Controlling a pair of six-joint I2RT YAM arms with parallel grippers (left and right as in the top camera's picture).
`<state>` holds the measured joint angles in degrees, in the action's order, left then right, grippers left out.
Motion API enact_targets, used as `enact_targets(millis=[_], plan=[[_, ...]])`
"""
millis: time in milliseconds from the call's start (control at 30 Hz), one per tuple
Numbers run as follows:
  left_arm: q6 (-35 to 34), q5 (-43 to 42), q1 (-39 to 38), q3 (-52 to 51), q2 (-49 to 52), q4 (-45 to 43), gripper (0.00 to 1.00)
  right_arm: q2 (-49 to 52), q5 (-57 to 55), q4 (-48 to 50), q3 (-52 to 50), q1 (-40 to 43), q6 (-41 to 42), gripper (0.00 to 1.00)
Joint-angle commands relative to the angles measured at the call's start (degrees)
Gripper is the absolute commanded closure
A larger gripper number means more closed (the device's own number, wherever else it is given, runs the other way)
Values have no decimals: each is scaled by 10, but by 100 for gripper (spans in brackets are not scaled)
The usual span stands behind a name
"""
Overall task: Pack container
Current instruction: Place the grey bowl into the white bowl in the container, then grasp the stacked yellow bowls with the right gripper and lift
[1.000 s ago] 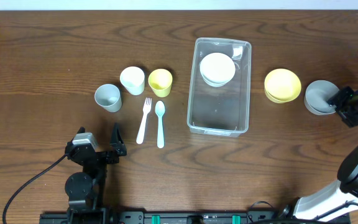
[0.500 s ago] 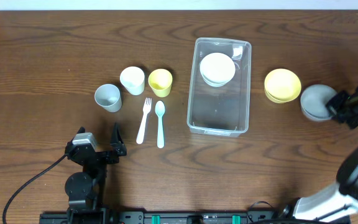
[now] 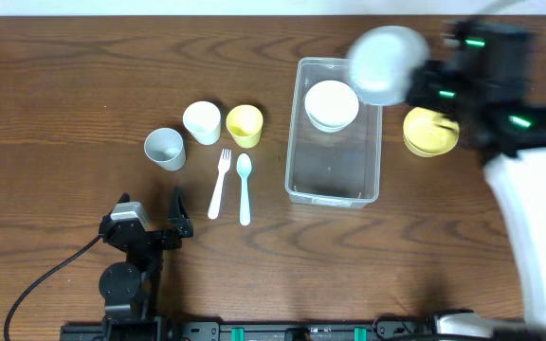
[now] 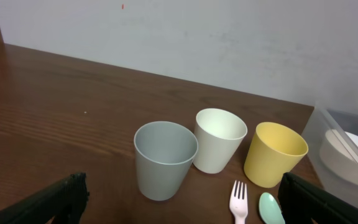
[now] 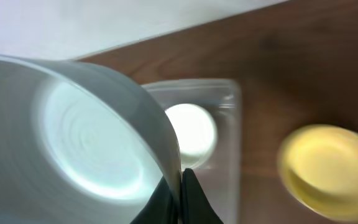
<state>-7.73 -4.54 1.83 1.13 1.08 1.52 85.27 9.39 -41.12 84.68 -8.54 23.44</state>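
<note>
The clear container (image 3: 335, 169) rests on the table below and to the left of the right gripper (image 5: 180, 190). Its far end, nearest that gripper, holds a white bowl (image 3: 332, 104), and its nearer half is bare. The grey bowl (image 3: 384, 59) hangs over the container's far right corner, its rim pinched between the closed fingers. To do this step well, the arm probably needs to slow down, carry the bowl further left until it clears the wall, then lower it onto the white bowl or the bare floor before letting go. The yellow bowl (image 3: 431, 133) lies just right of the gripper. The left gripper (image 3: 150, 210) idles far to the left, spread wide and empty. Half a second ago the grey bowl sat low, right of the yellow one; now it is up and across, blurred by speed.
</note>
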Motion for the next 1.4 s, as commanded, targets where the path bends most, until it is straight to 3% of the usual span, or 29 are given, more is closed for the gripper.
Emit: enact_targets(millis=[0, 167, 333, 367, 433, 600, 800, 1000, 1167, 1367], plan=[[-5, -15, 2, -9, 0, 21, 2, 99, -50, 25, 6, -40, 3, 99], [-5, -15, 2, -9, 0, 21, 2, 245, -37, 48, 82, -37, 14, 99], [-5, -15, 2, -9, 0, 21, 2, 329, -10, 45, 136, -35, 24, 97], [-5, -15, 2, -9, 0, 21, 2, 336, -10, 45, 138, -35, 28, 95], [-5, -15, 2, -9, 0, 21, 2, 345, -9, 43, 138, -35, 29, 80], [-5, -15, 2, -9, 0, 21, 2, 328, -1, 4, 149, -36, 26, 64], [-5, -15, 2, -9, 0, 21, 2, 221, -29, -73, 173, -20, 11, 53], [-5, -15, 2, -9, 0, 21, 2, 122, -109, -196, 173, 71, 11, 46], [-5, -15, 2, -9, 0, 21, 2, 133, -137, -259, 151, 173, 10, 37], [-5, -15, 2, -9, 0, 21, 2, 196, -119, -210, 54, 234, 9, 38]])
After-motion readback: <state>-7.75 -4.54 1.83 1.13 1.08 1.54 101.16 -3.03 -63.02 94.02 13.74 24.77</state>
